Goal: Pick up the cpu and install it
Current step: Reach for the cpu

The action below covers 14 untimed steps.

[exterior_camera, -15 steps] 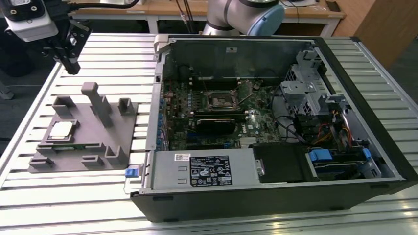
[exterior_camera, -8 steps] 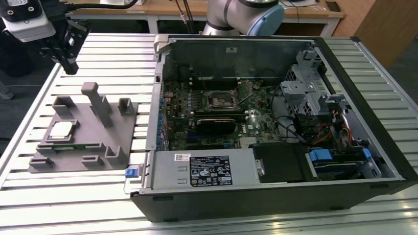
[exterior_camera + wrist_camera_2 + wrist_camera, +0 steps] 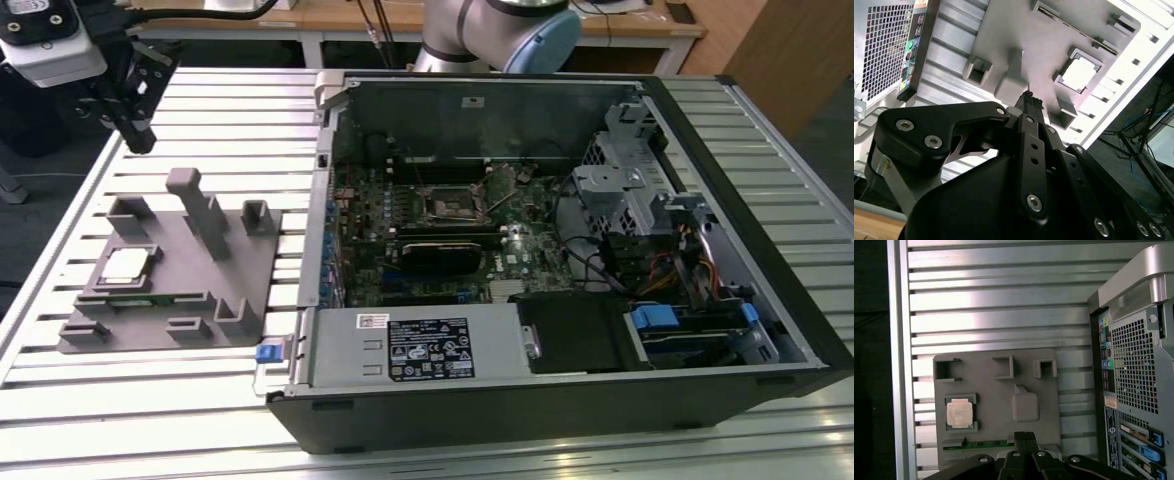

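The cpu [image 3: 124, 264] is a small pale square chip lying flat in a recess of the grey holder plate [image 3: 200, 285] on the table, at the exterior view's left. It shows in both wrist views too, the cpu [image 3: 960, 414] and the cpu [image 3: 1078, 75]. My gripper [image 3: 135, 138] hangs in the air well above and behind the holder, apart from the chip. Its fingers [image 3: 1025, 437] are shut together with nothing between them; the gripper [image 3: 1030, 102] looks down on the holder. The dark square socket [image 3: 451, 203] sits on the motherboard inside the open computer case [image 3: 787, 300].
The grey holder carries tall upright posts [image 3: 198, 205] and a green memory stick [image 3: 140, 298] beside the chip. The case's rear wall [image 3: 1134, 370] stands close to the holder. A grey labelled box [image 3: 416, 345] sits in the case's front. The slatted metal table [image 3: 160, 420] ends at the exterior view's left.
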{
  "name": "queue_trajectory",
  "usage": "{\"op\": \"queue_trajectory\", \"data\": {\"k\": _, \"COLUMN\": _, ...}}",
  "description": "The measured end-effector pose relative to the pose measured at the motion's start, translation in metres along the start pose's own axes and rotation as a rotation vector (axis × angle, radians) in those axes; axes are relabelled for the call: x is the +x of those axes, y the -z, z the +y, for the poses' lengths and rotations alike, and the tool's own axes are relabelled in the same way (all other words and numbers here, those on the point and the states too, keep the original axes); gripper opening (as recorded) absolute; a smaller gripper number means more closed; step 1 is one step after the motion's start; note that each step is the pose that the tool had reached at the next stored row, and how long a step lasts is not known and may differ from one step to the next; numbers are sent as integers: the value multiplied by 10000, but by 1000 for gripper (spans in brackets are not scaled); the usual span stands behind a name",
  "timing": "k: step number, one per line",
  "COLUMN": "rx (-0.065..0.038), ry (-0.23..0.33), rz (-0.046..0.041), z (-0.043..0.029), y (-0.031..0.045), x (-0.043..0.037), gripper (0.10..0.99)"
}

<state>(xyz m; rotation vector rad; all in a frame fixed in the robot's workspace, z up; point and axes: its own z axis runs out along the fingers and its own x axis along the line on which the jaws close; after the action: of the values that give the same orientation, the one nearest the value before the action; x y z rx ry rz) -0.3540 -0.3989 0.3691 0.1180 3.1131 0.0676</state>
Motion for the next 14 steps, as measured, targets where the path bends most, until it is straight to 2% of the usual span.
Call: {"op": "queue_trajectory", "data": {"k": 14, "rx": 0, "ry": -1, "rz": 2, "z": -7, "y": -13, "x": 84, "gripper": 118}}
